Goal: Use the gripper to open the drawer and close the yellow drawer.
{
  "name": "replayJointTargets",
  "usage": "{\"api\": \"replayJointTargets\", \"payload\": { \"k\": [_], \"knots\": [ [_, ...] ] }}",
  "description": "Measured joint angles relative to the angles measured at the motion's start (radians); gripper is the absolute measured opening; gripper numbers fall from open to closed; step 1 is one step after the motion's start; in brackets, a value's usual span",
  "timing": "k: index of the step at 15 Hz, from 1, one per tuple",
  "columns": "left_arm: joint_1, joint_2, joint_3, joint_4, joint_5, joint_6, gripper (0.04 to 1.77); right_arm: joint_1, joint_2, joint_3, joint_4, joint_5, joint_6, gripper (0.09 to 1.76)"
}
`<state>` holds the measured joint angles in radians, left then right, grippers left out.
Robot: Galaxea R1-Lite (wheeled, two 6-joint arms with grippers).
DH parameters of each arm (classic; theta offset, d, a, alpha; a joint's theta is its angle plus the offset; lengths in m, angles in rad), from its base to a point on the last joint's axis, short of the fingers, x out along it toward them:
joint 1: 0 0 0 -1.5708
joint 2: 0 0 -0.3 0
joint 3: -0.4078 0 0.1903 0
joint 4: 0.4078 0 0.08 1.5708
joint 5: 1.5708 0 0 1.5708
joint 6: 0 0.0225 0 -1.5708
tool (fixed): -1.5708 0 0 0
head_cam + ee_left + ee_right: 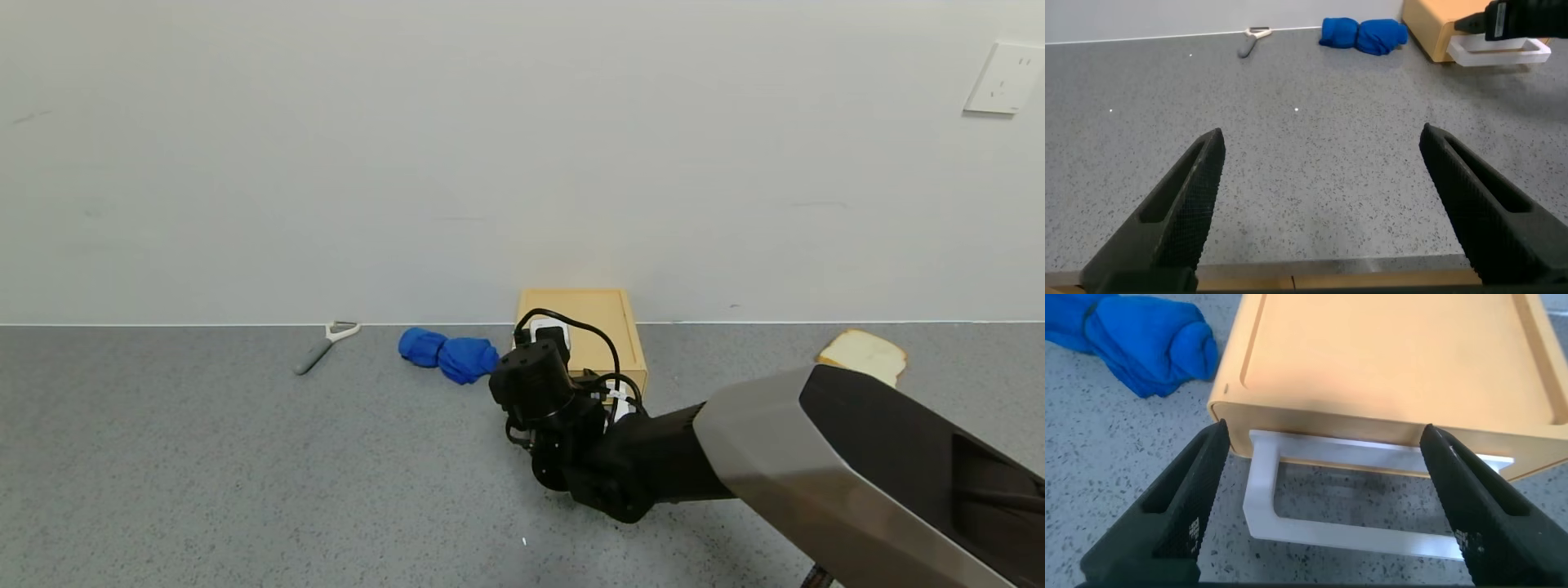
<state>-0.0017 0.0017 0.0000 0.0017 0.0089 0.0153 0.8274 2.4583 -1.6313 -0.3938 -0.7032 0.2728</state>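
Fingers of the right gripper (1319,510) are being held wide apart, one on each side of the white loop handle (1351,531), with nothing clamped between them (contact with the handle cannot be told). That handle is being seen sticking out from the front of the drawer (581,331), a pale yellow-tan box that is being shown at the far edge of the grey countertop (204,474), against the white wall (408,147), slightly right of centre. In the right wrist view the tray is being shown closed or nearly closed inside the box; only a thin white strip is being exposed under the tan front. The right arm is being extended across the counter from the near right corner toward the drawer front.

The left gripper (1319,208) is being held well above bare counter nearer the front edge, its fingers also spread wide and empty.

A blue cloth (447,354) is being seen just left of the drawer; a peeler (324,344) is lying further left along the far edge, and a bread slice (864,354) is being seen toward the far right.
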Motion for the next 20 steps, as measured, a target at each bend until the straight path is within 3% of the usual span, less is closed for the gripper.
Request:
{"api": "replayJointTargets", "payload": {
  "k": [5,11,17,20],
  "knots": [
    [0.000,0.000,0.000,0.000,0.000,0.000,1.72,0.020,-0.148,0.138,-0.004,0.040,-0.044,1.71],
    [0.000,0.000,0.000,0.000,0.000,0.000,1.72,0.013,-0.450,0.393,-0.013,0.226,-0.145,1.71],
    [0.000,0.000,0.000,0.000,0.000,0.000,1.72,-0.064,-0.805,0.681,-0.002,0.429,-0.257,1.71],
    [0.000,0.000,0.000,0.000,0.000,0.000,1.72,-0.134,-0.967,0.813,0.005,0.463,-0.279,1.71]
  ]
}}
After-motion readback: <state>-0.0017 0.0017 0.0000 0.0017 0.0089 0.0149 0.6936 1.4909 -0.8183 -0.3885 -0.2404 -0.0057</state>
